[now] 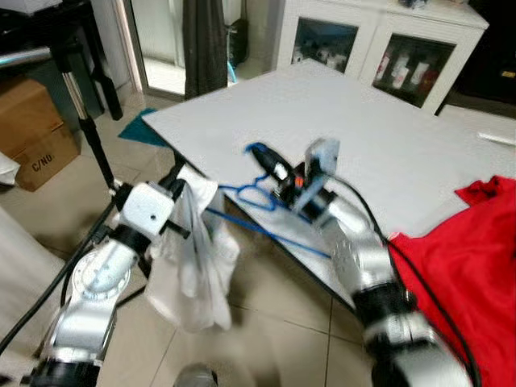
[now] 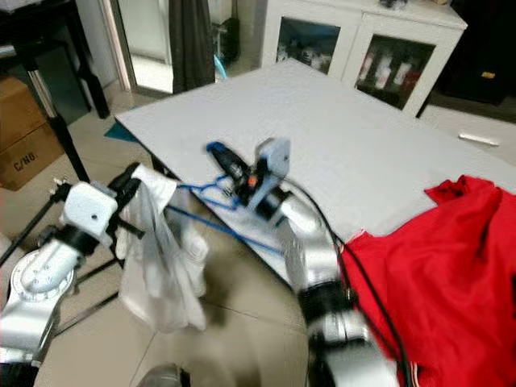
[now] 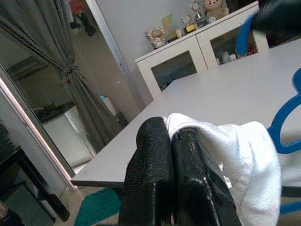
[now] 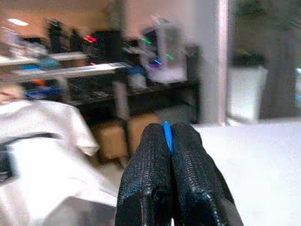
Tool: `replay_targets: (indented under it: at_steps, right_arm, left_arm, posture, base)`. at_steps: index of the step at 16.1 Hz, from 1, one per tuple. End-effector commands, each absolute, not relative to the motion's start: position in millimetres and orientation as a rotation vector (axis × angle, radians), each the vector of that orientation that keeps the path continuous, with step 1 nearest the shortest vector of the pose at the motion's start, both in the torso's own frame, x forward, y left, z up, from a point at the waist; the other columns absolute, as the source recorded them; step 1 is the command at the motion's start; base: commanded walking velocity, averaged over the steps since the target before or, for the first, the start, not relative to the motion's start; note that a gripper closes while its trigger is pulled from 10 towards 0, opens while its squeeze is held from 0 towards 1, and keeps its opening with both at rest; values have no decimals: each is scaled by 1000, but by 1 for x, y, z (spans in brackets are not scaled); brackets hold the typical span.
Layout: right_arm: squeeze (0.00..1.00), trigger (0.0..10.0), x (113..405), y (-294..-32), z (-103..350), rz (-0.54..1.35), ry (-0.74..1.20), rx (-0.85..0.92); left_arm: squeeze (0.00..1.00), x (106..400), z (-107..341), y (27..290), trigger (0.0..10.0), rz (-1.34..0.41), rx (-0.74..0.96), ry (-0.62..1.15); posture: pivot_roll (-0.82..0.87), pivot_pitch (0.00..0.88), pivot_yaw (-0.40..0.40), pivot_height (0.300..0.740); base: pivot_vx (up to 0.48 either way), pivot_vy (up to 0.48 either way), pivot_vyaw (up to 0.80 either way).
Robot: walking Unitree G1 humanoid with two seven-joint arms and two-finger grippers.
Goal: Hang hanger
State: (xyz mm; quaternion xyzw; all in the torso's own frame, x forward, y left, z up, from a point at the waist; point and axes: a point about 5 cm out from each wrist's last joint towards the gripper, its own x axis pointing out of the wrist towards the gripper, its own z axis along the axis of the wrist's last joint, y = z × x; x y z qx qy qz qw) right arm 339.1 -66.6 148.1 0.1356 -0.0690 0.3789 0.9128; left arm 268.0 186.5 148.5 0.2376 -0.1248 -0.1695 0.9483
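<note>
Blue wire of the hanger [image 1: 256,196] lies at the near edge of the white table [image 1: 387,145] in the left eye view, its long bar reaching out past the edge over the tiled floor [image 1: 266,322]. The right gripper [image 1: 260,153] is over that edge and pinches the hanger at its hook end, with the fingers pressed together. The left gripper [image 1: 179,181] is beside the table's corner and holds a white garment [image 1: 193,266], which hangs down from it toward the floor. A red cloth [image 1: 468,266] lies on the table at the right side, and a cardboard box [image 1: 32,133] stands on the floor at the left. In the right eye view the same scene is seen, with a white cabinet [image 2: 363,48] with glass doors behind the table. In the left wrist view the two black fingers [image 3: 150,179] are closed on a fold of the white garment, and a blue curve of the hanger is just beside it. In the right wrist view the fingers [image 4: 146,179] are closed with a thin blue piece of the hanger between their tips; the background is blurred.
</note>
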Motion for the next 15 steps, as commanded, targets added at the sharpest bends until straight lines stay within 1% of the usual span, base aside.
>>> replay_targets:
  at_steps: [1, 3, 6, 9, 12, 15]
  right_arm:
    - [0, 10000, 348, -76, 141, 702, -65, 264]
    - [0, 10000, 358, -84, 137, 629, -18, 259]
    - [0, 10000, 376, -106, 134, 439, 71, 278]
    - [0, 10000, 389, -126, 145, 319, 76, 270]
    - [0, 10000, 395, -138, 145, 218, 134, 269]
    - [0, 10000, 389, -139, 122, 127, 258, 362]
  left_arm:
    - [0, 269, 150, 184, 10000, -335, 470, -274]
    - [0, 268, 149, 182, 10000, -335, 461, -273]
    - [0, 270, 152, 182, 10000, -310, 446, -289]
    - [0, 272, 156, 185, 10000, -286, 451, -309]
    - [0, 273, 159, 189, 10000, -258, 458, -319]
    - [0, 274, 160, 189, 10000, -244, 456, -322]
  posture:
    - [161, 0, -56, 740]
    - [161, 0, -64, 740]
    - [160, 0, -74, 740]
    - [157, 0, -80, 740]
    - [157, 0, -81, 740]
    - [160, 0, -83, 740]
  base:
    - [0, 0, 0]
    - [0, 0, 0]
    - [0, 0, 0]
    - [0, 0, 0]
    - [0, 0, 0]
    - [0, 0, 0]
